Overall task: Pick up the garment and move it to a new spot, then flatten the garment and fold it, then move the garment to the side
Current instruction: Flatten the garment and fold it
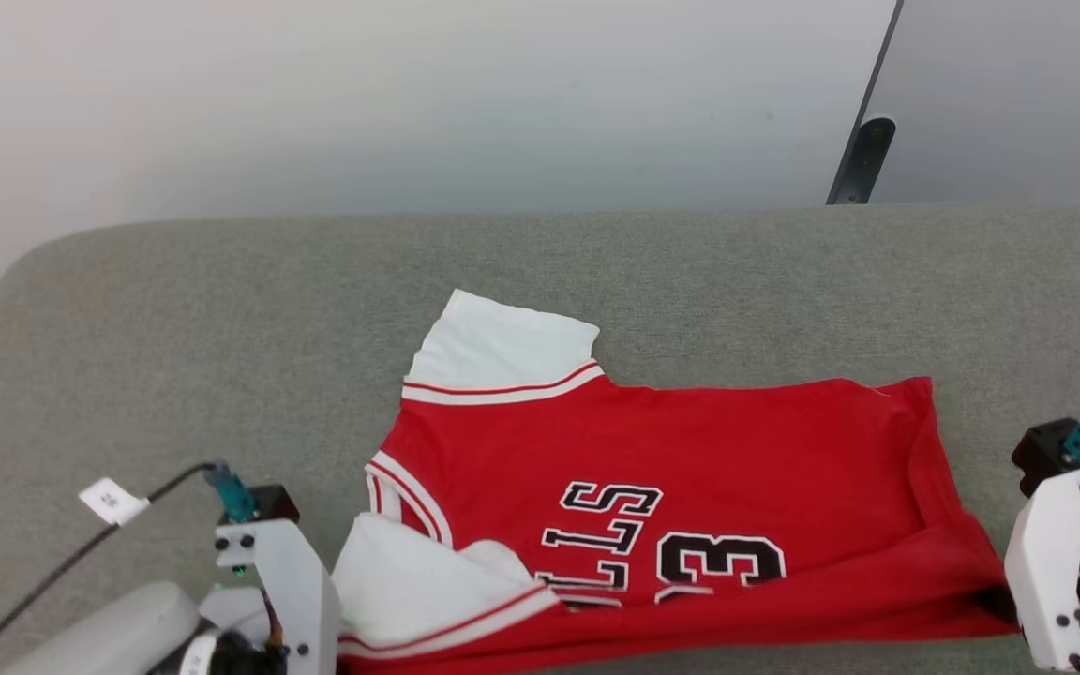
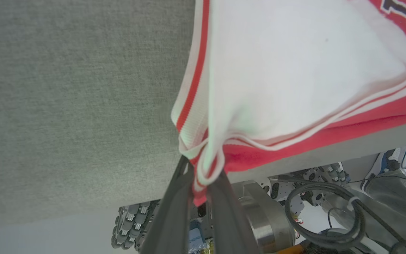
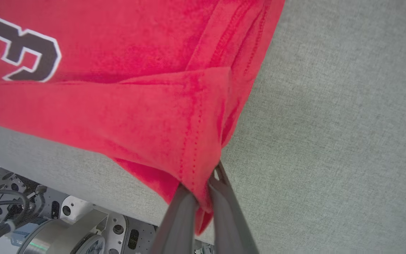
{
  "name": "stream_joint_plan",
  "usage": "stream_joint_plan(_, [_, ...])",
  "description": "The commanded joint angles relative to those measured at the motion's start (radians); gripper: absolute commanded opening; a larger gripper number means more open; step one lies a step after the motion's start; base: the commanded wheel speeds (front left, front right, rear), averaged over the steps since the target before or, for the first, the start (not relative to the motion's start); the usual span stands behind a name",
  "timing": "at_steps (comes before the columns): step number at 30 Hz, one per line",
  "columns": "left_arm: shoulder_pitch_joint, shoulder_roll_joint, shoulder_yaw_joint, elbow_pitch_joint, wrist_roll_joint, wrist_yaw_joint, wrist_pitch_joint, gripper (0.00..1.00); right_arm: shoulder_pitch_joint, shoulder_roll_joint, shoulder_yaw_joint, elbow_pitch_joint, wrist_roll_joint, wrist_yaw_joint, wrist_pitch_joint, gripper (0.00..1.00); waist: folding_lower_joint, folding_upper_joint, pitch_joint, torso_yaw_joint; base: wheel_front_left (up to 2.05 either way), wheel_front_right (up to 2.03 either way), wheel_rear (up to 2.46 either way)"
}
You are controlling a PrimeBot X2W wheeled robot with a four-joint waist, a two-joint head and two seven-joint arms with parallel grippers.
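Left gripper pinched tight on the white sleeve corner of the Bulls jersey; right gripper pinched tight on its red hem corner.

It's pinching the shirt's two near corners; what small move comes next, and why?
Probably open both grippers to let the corners go, laying them down on the near side: left jaws are shut on the white sleeve, right jaws on the red hem, and the garment lies spread on the grey surface.

"LLS", "3" on garment
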State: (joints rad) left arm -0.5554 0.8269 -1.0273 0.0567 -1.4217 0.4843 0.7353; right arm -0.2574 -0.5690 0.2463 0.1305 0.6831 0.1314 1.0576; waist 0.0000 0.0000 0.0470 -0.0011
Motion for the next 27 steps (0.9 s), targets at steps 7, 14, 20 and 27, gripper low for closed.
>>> stream_joint_plan(7, [0.013, -0.046, -0.018, 0.081, 0.038, -0.039, -0.052, 0.33, 0.029, 0.046, 0.002, 0.032, -0.051, -0.001, -0.028, 0.14, 0.0000, 0.0000, 0.010, -0.016, 0.00, 0.00, 0.00])
stream_joint_plan(14, [-0.021, -0.091, -0.023, 0.168, 0.051, -0.062, -0.053, 1.00, 0.006, 0.069, 0.034, 0.061, -0.070, -0.001, -0.057, 1.00, 0.0000, 0.0000, 0.012, -0.033, 0.00, 0.00, 0.00])
stream_joint_plan(20, [-0.056, -0.074, -0.025, 0.175, 0.079, -0.069, -0.049, 1.00, 0.005, 0.064, 0.020, 0.048, -0.062, -0.001, -0.085, 1.00, 0.0000, 0.0000, 0.010, -0.046, 0.00, 0.00, 0.00])
stream_joint_plan(27, [-0.099, -0.028, 0.001, 0.115, 0.120, -0.073, -0.092, 1.00, 0.039, 0.045, 0.006, -0.052, -0.069, -0.001, -0.215, 1.00, 0.0000, 0.0000, 0.000, -0.065, 0.00, 0.00, 0.00])
